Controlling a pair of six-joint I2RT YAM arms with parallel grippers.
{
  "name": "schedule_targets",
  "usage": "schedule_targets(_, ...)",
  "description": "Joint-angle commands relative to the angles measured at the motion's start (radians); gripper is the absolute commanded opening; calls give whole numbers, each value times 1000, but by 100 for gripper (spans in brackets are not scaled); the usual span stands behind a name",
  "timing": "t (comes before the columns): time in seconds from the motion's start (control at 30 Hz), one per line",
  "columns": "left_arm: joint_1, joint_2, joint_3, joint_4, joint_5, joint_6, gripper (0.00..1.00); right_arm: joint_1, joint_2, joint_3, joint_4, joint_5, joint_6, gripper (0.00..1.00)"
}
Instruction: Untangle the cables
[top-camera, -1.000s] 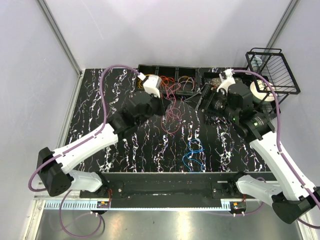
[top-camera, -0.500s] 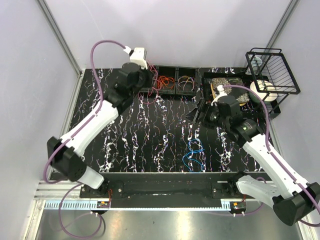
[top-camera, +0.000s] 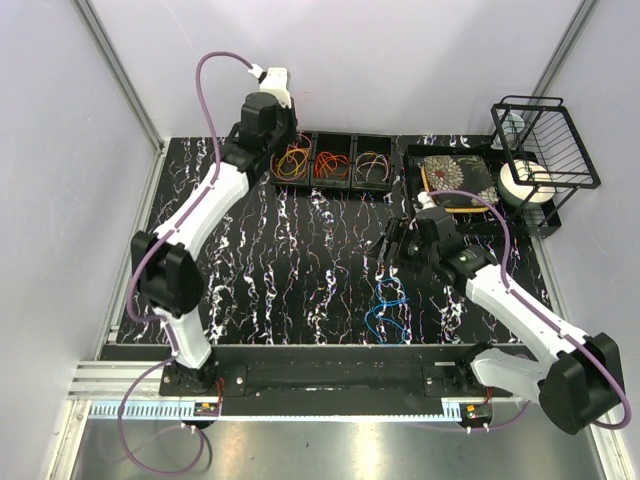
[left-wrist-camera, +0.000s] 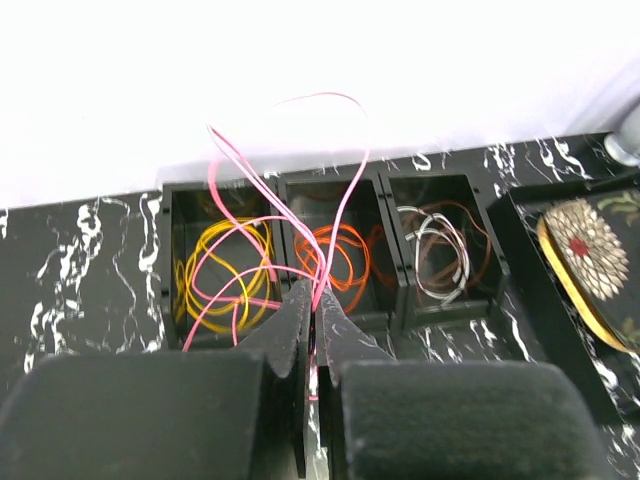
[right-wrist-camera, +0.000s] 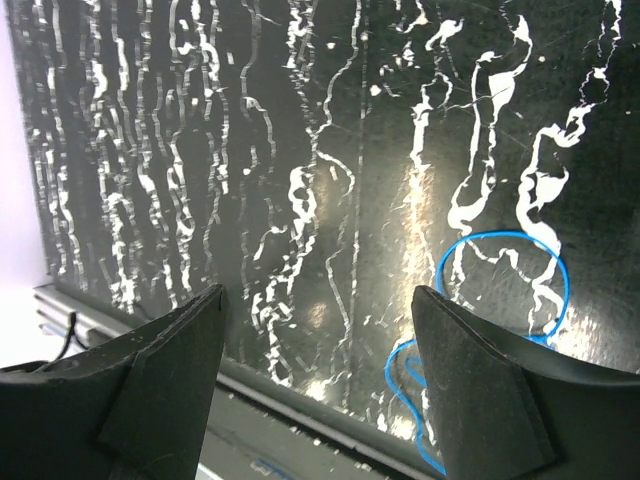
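The left gripper (left-wrist-camera: 312, 300) pinches a pink cable (left-wrist-camera: 346, 205); the right gripper (right-wrist-camera: 315, 300) is spread wide.
The left jaws are pressed together on the pink loops, which fan up over the bins (left-wrist-camera: 400, 260) holding yellow cables (left-wrist-camera: 228, 262) and orange cables (left-wrist-camera: 340, 262) at the far edge of the table (right-wrist-camera: 300, 150). The right gripper hangs over the table, with blue cables (right-wrist-camera: 500, 235) lying near one finger.
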Motion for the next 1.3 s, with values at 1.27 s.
schedule_targets(1.27, 102, 431, 227, 319, 6, 40, 0, 6, 352, -228, 604, -70, -102, 76)
